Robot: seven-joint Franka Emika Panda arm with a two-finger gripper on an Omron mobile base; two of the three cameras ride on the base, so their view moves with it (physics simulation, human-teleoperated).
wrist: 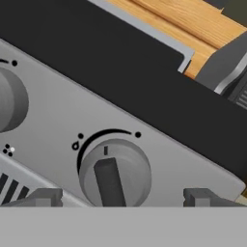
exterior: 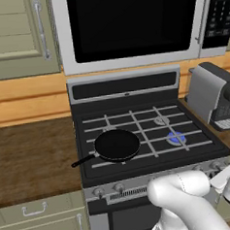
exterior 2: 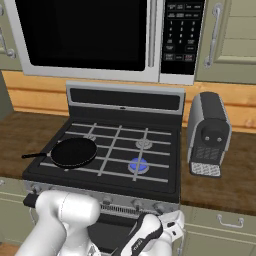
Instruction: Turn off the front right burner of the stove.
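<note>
Two-finger gripper point(wrist: 123, 197), seen from the hand camera: both dark fingertips rise at the bottom edge, spread wide, one on each side of a round silver-grey knob point(wrist: 115, 174) with a raised dark grip bar. Nothing is held between the fingers, and they stand apart from the knob's sides; whether the tips touch the panel, I cannot tell. The knob sits on the silver front strip point(wrist: 159, 144) of the wide black gas stove point(exterior: 142, 134), near the strip's right end, with a black arc marking curving over its top and left side. A second, similar knob point(wrist: 10, 101) lies further left on the same strip. From the left base camera, the small round front right burner point(exterior: 176, 138) glows blue under the thin grey grate bars, so the flame is on. The same blue glow point(exterior 2: 138, 164) appears from the right base camera, just right of a black round frying pan with a long handle point(exterior 2: 74, 152) that rests on the front left grate. A silver-and-black coffee machine point(exterior 2: 207, 134) stands on the wooden counter to the stove's right. Judgement: approach looks nearly complete, gripper lined up on what is probably the correct knob. Left to do: close on the grip bar, rotate to the off mark, confirm the blue glow is gone.
</note>
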